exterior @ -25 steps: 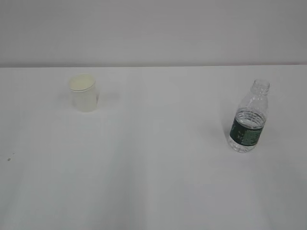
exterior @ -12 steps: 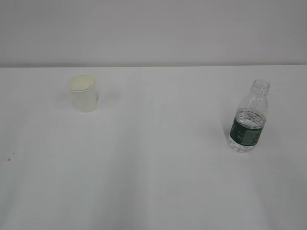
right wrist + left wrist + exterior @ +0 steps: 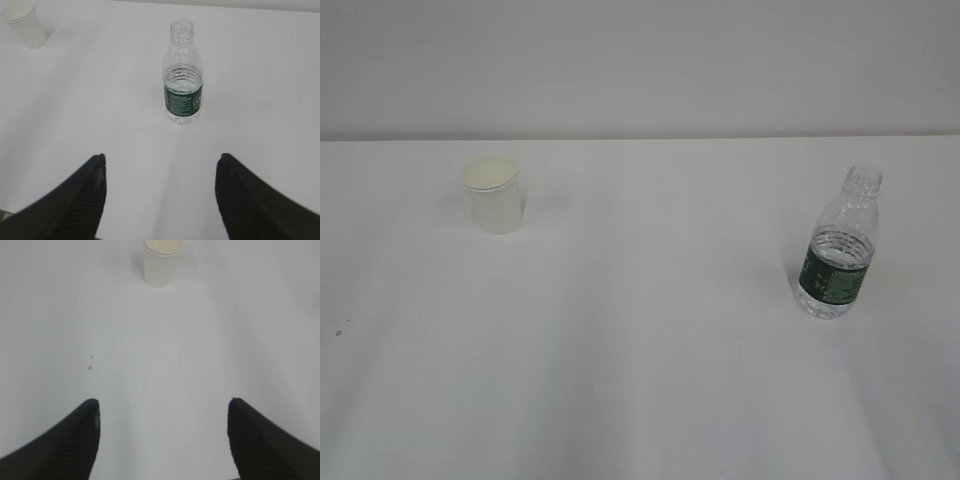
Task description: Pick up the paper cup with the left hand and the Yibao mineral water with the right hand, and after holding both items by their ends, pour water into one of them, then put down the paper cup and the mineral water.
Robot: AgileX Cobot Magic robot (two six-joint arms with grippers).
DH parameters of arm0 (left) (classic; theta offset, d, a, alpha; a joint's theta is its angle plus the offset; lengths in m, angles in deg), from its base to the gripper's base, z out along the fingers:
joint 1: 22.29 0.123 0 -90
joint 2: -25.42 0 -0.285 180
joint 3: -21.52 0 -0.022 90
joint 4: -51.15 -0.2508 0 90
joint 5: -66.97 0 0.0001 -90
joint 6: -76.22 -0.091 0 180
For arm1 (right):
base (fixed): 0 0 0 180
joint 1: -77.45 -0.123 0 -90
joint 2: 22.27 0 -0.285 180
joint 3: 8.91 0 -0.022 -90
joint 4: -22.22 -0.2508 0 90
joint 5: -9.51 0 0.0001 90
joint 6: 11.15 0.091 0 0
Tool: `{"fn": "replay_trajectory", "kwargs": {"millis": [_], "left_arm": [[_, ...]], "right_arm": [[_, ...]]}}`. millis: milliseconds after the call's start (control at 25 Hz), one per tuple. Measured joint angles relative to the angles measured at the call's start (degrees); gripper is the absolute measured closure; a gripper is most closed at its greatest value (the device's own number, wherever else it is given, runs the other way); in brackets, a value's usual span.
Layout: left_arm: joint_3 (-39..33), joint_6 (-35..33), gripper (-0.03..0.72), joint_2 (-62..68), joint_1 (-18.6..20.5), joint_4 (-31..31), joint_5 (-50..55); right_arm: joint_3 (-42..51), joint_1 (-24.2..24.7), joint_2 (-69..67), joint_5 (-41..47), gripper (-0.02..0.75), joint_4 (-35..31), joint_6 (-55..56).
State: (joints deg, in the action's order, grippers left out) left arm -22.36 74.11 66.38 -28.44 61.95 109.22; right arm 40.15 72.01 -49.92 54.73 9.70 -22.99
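paper cup (image 3: 494, 194) upright on the white table (image 3: 640, 380), far-left area in the exterior view; rolled rim up, cream inside, nothing touching it; in the left wrist view the cup (image 3: 162, 261) sits at the top edge, roughly centred between the fingers but well ahead of them, rim partly cropped by the frame

Yibao mineral water (image 3: 839, 244) upright on the right side of the table, well apart from the cup; no cap, neck open; dark green label band round the middle, clear ribbed body, water level near the top of the label; right wrist view has the bottle (image 3: 183, 72) straight ahead, slightly right of centre, with the cup (image 3: 24, 23) far off in the top-left corner

left hand (image 3: 162, 415): both black ribbed fingertips visible at the bottom of its wrist view, spread wide, bare table between them; holding nothing, well short of the cup

right hand (image 3: 161, 170): same picture, two black fingertips set wide apart at the bottom of frame, empty gap between; holding nothing, bottle ahead of it and not touched

neither arm shows in the exterior view; small dark speck on the table (image 3: 90, 368) ahead of the left fingertip; plain pale wall (image 3: 640, 60) behind the table edge
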Motion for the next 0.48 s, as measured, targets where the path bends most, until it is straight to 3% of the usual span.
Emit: {"fn": "replay_trajectory", "kwargs": {"millis": [480], "left_arm": [[0.0, -1.14, 0.113, 2.78, 0.0, 0.0, -5.37]], "right_arm": [[5.1, 0.0, -0.28, -11.73, 0.22, -0.07, -1.44]]}}
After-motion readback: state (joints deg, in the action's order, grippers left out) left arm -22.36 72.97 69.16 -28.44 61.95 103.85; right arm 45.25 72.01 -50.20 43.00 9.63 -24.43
